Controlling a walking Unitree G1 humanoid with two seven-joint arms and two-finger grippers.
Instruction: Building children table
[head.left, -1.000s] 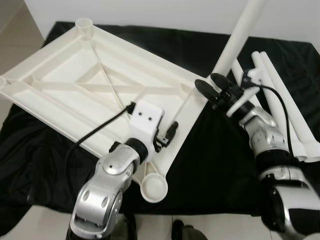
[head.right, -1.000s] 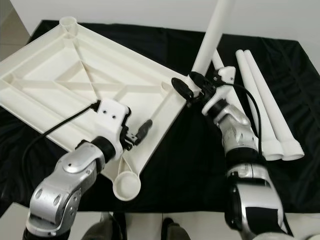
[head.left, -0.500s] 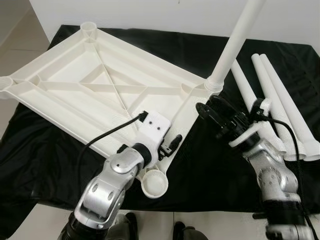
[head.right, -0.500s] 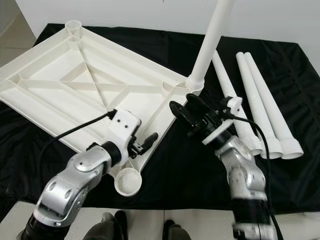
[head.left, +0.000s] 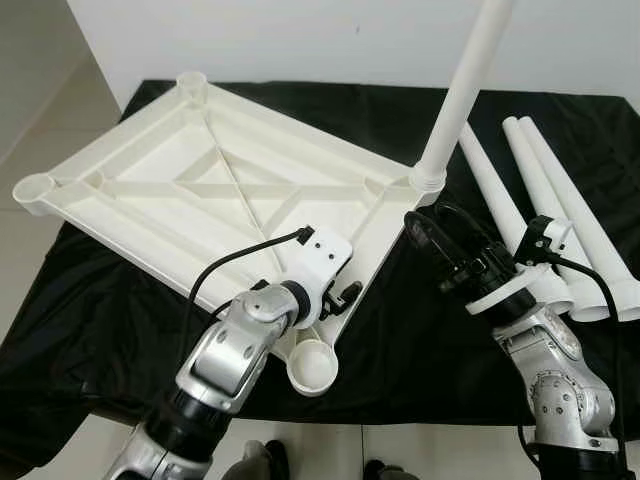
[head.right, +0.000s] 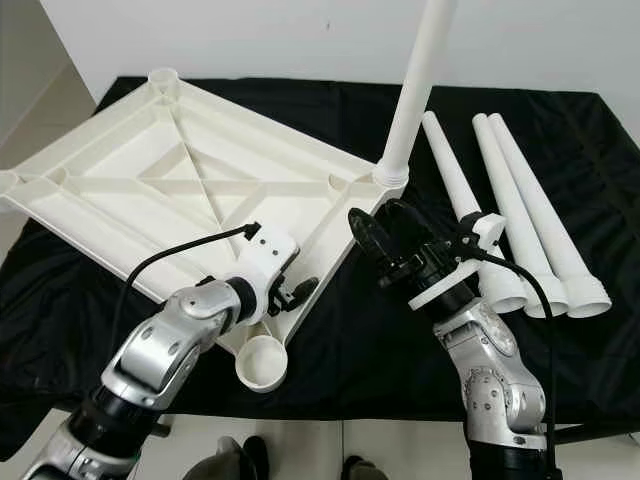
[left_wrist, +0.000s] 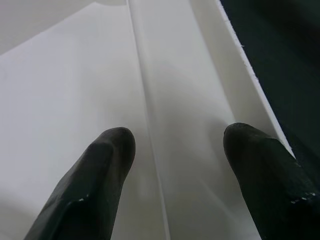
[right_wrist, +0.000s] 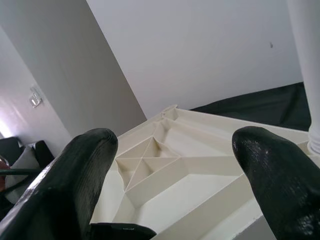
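Note:
The white tabletop (head.left: 200, 190) lies upside down on a black cloth. One white leg (head.left: 465, 85) stands upright in its right corner socket. Three loose legs (head.left: 555, 200) lie side by side on the cloth to the right. My left gripper (head.left: 348, 297) is open over the tabletop's near right rim; in the left wrist view its fingers (left_wrist: 100, 165) straddle a white rib. My right gripper (head.left: 425, 228) is open and holds nothing, just below and toward me from the upright leg's base. In the right wrist view the leg (right_wrist: 310, 75) stands beyond the fingertips.
The black cloth (head.left: 420, 340) ends near my body, with pale floor (head.left: 30, 120) to the left and a white wall (head.left: 300, 40) behind. An empty corner socket (head.left: 312, 365) juts out at the front, beside my left forearm.
My right gripper has drawn back toward me from the base of the upright leg, which stays standing. The camera has shifted; the left gripper stays at the tabletop's rim.

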